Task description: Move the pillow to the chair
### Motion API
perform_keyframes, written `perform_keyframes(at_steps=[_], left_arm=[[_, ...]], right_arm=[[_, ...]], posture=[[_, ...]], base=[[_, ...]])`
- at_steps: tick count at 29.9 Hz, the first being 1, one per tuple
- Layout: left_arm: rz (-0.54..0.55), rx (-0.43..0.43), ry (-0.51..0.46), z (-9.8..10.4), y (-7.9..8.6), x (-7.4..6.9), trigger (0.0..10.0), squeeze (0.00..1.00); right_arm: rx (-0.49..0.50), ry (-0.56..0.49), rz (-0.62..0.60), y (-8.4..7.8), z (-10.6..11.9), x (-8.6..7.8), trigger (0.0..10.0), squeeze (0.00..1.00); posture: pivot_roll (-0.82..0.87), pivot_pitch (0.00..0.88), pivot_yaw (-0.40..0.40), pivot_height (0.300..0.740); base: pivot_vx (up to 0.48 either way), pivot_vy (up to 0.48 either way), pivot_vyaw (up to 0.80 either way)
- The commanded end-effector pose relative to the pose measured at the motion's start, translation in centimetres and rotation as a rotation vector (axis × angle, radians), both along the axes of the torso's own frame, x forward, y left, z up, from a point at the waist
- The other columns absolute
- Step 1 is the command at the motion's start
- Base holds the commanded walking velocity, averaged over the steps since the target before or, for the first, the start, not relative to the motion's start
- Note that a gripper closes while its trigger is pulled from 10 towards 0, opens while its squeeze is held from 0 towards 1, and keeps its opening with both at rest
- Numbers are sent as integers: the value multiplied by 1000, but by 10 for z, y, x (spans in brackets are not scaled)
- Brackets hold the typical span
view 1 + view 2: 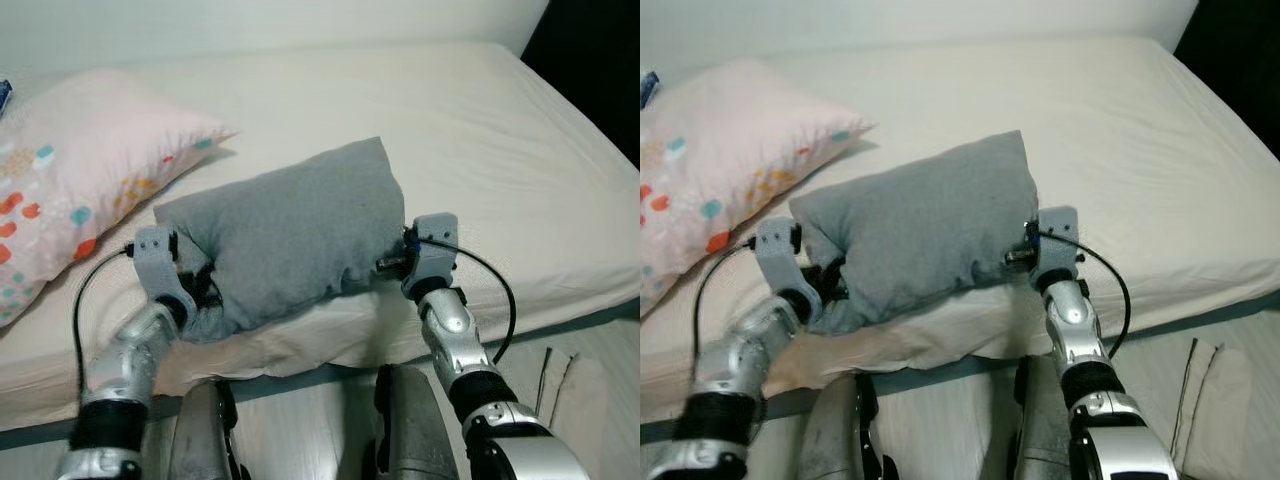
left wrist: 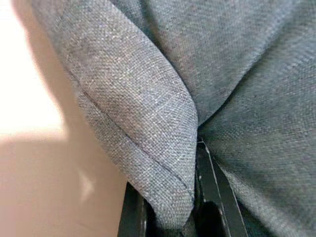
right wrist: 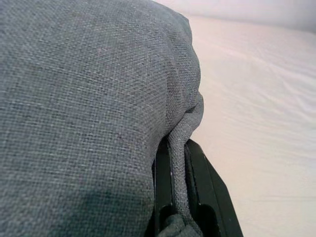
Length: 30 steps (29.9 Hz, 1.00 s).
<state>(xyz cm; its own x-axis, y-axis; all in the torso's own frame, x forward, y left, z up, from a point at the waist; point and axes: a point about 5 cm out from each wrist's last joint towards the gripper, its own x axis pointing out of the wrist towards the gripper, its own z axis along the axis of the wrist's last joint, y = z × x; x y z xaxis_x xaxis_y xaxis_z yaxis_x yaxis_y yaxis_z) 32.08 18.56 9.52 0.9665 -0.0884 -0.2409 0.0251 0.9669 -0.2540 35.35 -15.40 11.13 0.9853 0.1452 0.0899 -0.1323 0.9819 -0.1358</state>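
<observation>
Both my arms reach forward over the near edge of the bed (image 1: 520, 130). My left gripper (image 1: 200, 285) is at the grey pillow (image 1: 290, 235), on its lower left corner. Left wrist view: a fold of grey fabric sits pinched between the two black fingers (image 2: 132, 217). My right gripper (image 1: 385, 265) is at the pillow's right side. Right wrist view: a seam of the same fabric is clamped between the black fingers (image 3: 207, 197), which are pressed close on it.

Grey pillow lies across the near part of the cream mattress, between my two wrists, its far corner pointing up toward the middle of the bed. I cannot tell whether its underside is touching the sheet or slightly raised.

Second pillow (image 1: 70, 180), pink with coloured spots, lies to my left, just beside the grey one. Pale floor (image 1: 590, 400) shows below the bed on my right.
</observation>
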Motion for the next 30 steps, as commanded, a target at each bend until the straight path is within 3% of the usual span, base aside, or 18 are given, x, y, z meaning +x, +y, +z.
perform_keyframes(at_steps=[1, 3, 5, 9, 13, 17, 27, 30], left_arm=[[51, 96, 11, -15, -9, -6, 10000, 0], [51, 96, 11, -15, -9, -6, 10000, 0], [46, 173, -22, -13, -11, -7, 10000, 0], [38, 176, -37, -10, -13, -7, 10000, 0], [67, 60, -49, -5, -15, -6, 10000, 0], [90, 30, -61, -1, -16, -6, 10000, 0], [118, 111, -98, -2, -14, -8, 10000, 0], [107, 183, -75, -8, -16, -10, 10000, 0]], right_arm=[[-30, 1, 59, 9, -3, -4, 10000, 0], [-30, 1, 59, 9, -3, -4, 10000, 0], [-11, 17, 83, 11, -5, -4, 10000, 0], [4, 29, 88, 10, -7, -5, 10000, 0], [48, 49, 101, 11, -12, -6, 10000, 0], [44, 39, 98, 15, -12, -8, 10000, 0], [32, 37, 107, 20, -14, -10, 10000, 0], [30, 38, 115, 20, -13, -9, 10000, 0]], posture=[[-9, 116, -61, 557], [-9, 116, -61, 557], [-4, 103, -69, 557], [1, 98, -72, 557], [4, 83, -72, 557], [8, 78, -75, 557], [6, 76, -81, 581], [1, 77, -81, 591]], base=[[0, 0, 0], [0, 0, 0], [0, 0, 0], [0, 0, 0], [0, 0, 0], [0, 0, 0], [0, 0, 0], [0, 0, 0]])
